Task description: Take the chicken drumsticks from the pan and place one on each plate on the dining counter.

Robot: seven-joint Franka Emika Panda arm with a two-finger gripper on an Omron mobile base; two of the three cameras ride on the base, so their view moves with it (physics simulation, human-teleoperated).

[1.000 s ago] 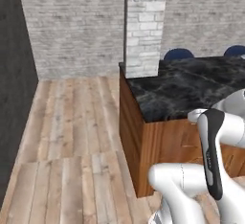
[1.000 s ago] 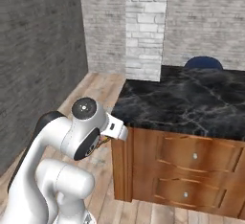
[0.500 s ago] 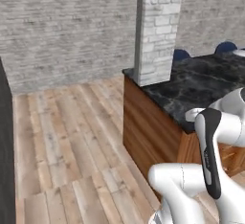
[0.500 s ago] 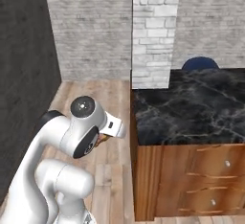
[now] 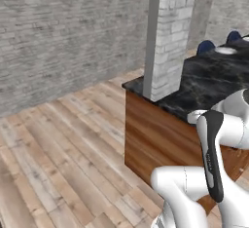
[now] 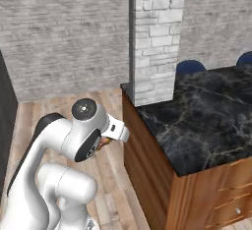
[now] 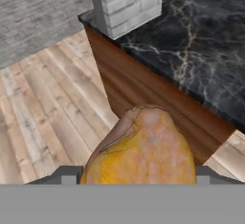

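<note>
Now — gripper [image 7: 139, 180] pinching golden-orange drumstick [image 7: 143, 146], above wood floor [image 7: 43, 103], beside dining counter [image 7: 191, 46] — brick pillar [image 7: 127, 3] behind.

1. One golden-orange chicken drumstick [image 7: 143, 146] — close up in the hand view.
2. One dining counter [image 6: 206, 121], black marble top.
3. One white brick pillar [image 5: 168, 37].
4. Two blue stools [image 5: 205, 46] — behind the counter.
5. Two white plates [image 5: 225, 50].

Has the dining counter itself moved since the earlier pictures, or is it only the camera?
No. The dining counter keeps its corner against the white brick pillar in the right base view; the whole scene shifted together, so the base turned.
</note>
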